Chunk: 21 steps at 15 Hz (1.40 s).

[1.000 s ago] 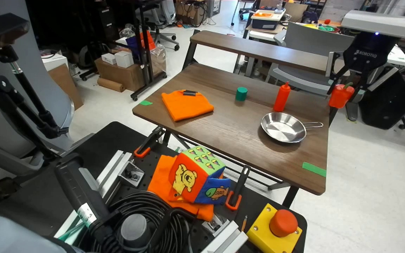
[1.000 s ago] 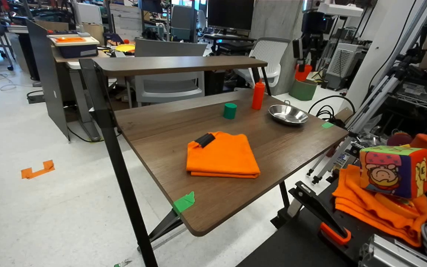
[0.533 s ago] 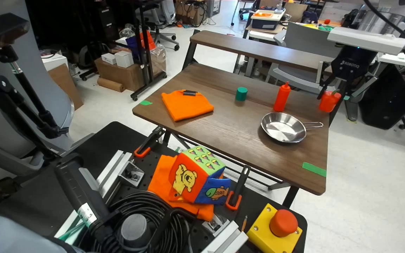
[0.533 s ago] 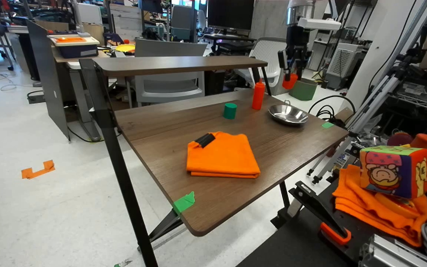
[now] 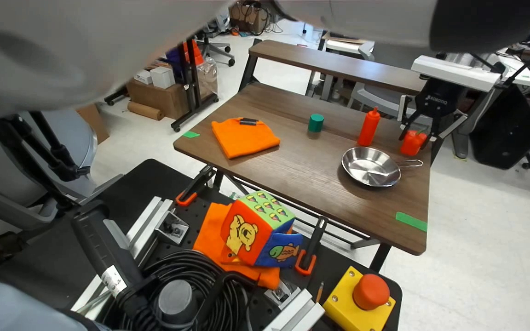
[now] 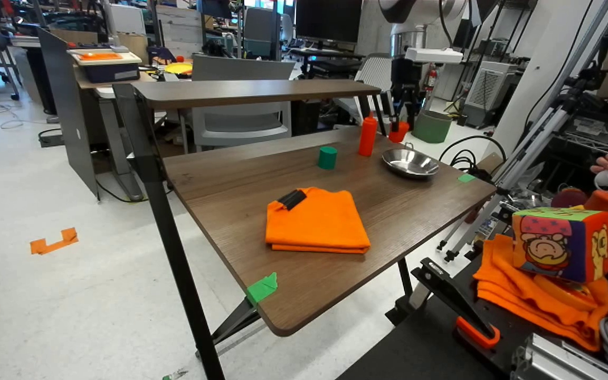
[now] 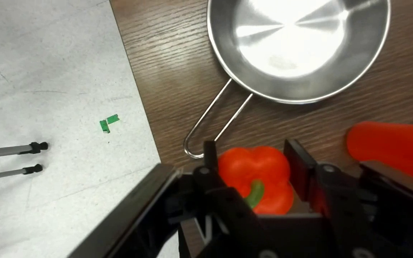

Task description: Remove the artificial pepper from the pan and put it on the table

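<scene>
The red artificial pepper with its green stem sits between the fingers of my gripper in the wrist view. In both exterior views the gripper points down and is shut on the pepper. The pepper is over or at the right rear part of the brown table; whether it touches the top I cannot tell. The silver pan stands on the table with nothing in it. Its handle end shows close by the left finger in the wrist view.
A red squeeze bottle stands near the pan and gripper. A green cup and a folded orange cloth lie farther along. The raised back ledge runs behind. A grey arm link crosses an exterior view.
My gripper has moved down and to the left in both exterior views, with the pepper in it. A grey arm link now covers the top of an exterior view. The pan has not moved.
</scene>
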Motion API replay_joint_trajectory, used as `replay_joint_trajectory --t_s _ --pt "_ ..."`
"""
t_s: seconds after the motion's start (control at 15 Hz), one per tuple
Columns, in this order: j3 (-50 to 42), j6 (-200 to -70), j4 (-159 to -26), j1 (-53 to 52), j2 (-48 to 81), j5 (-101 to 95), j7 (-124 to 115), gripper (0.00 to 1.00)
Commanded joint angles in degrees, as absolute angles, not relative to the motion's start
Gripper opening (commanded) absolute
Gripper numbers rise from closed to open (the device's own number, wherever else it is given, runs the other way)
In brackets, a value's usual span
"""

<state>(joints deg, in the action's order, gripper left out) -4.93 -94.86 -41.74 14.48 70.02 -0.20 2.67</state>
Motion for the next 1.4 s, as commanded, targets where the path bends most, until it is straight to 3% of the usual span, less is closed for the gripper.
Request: replay_joint_trajectory --t_s 0.0,0.2,0.27,0.33,0.4,0.6,0.67,1.33 --pt "-4.3 -89.7 -31.6 14.4 76.3 0.1 2.9 0.24" --pt "-4.4 -88.6 -29.4 14.1 77.9 -0.4 3.0 0.24" --pt "-4.4 -88.0 -28.4 14.1 78.3 -0.4 3.0 0.29" --pt "-4.5 -88.5 -29.6 14.0 77.5 -0.1 3.2 0.74" --pt "-4.6 -88.2 -29.5 14.0 77.1 -0.2 3.2 0.75" --pt "-5.0 -85.0 -29.9 13.8 75.2 -0.5 2.9 0.96" --pt "-5.1 -84.0 -29.7 13.9 74.6 -0.6 2.8 1.00" --pt "-7.8 -63.6 -36.5 16.9 70.4 -2.8 0.9 1.00"
